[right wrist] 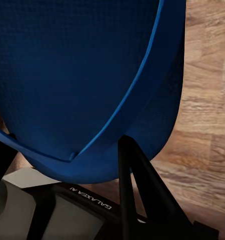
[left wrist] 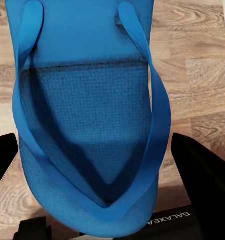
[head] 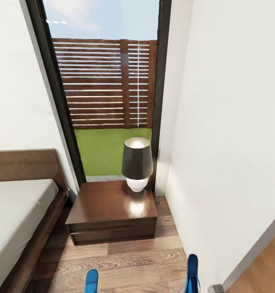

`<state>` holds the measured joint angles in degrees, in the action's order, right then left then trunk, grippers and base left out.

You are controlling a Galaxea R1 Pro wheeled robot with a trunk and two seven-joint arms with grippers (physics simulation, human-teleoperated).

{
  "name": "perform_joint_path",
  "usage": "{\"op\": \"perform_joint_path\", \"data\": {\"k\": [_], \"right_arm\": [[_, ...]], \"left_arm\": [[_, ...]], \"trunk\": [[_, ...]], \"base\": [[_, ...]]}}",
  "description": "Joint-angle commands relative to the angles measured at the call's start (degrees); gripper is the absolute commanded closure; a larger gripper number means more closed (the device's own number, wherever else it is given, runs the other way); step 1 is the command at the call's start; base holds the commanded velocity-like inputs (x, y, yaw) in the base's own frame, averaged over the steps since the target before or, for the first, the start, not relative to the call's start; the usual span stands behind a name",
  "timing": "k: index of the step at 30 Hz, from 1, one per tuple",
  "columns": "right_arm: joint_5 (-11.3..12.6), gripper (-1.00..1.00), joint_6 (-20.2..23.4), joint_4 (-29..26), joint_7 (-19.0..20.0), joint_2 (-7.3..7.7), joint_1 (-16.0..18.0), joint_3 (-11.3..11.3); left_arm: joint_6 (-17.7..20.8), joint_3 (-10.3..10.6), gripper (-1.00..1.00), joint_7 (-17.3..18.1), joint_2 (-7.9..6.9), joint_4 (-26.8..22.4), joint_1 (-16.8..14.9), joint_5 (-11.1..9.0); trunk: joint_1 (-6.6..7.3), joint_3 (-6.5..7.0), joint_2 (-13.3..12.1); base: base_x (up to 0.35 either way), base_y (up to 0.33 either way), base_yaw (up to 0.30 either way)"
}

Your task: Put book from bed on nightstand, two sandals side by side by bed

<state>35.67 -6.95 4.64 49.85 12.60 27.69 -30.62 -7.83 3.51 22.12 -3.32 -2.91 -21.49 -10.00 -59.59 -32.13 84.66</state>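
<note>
**Blue sandals in both end effectors, facing the nightstand**

Blue sandal (left wrist: 87, 115) between left end effector (left wrist: 100, 165) fingers, closed on it. Second sandal (right wrist: 82, 85) clamped in right end effector (right wrist: 92, 165). Both tips above wood floor (head: 125, 260). Nightstand (head: 113, 211) ahead, lamp (head: 137, 169) at rear right corner. Bed (head: 19, 203) alongside, left.

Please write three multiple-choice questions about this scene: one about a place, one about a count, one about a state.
1. Where does the lamp stand?
A. on the nightstand
B. on the bed
C. on the floor

2. How many blue sandals show in the head view?
A. one
B. two
C. three

3. How is the nightstand's top apart from the lamp?
A. bare
B. bearing a book
C. bearing a sandal

Answers:
1 A, its white base rests on the glossy top.
2 B, left sandal and right sandal.
3 A, only the lamp stands there.
</note>
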Motion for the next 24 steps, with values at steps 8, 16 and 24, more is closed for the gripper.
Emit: {"op": "perform_joint_path", "data": {"k": [8,16,24], "right_arm": [[0.4,1.00,-0.4,0.2,0.2,-0.04,0.1,-0.4],[0.4,1.00,-0.4,0.2,0.2,-0.04,0.1,-0.4],[0.4,1.00,-0.4,0.2,0.2,-0.04,0.1,-0.4]], "left_arm": [[-0.2,0.4,1.00,0.2,-0.02,0.1,0.0,-0.5],[-0.2,0.4,1.00,0.2,-0.02,0.1,0.0,-0.5],[-0.2,0.4,1.00,0.2,-0.02,0.1,0.0,-0.5]], "trunk": [[-0.02,-0.06,0.0],[-0.02,-0.06,0.0],[-0.02,-0.06,0.0]], "base": [[0.139,0.000,0.139],[0.005,0.000,0.248],[0.000,0.000,0.251]]}}
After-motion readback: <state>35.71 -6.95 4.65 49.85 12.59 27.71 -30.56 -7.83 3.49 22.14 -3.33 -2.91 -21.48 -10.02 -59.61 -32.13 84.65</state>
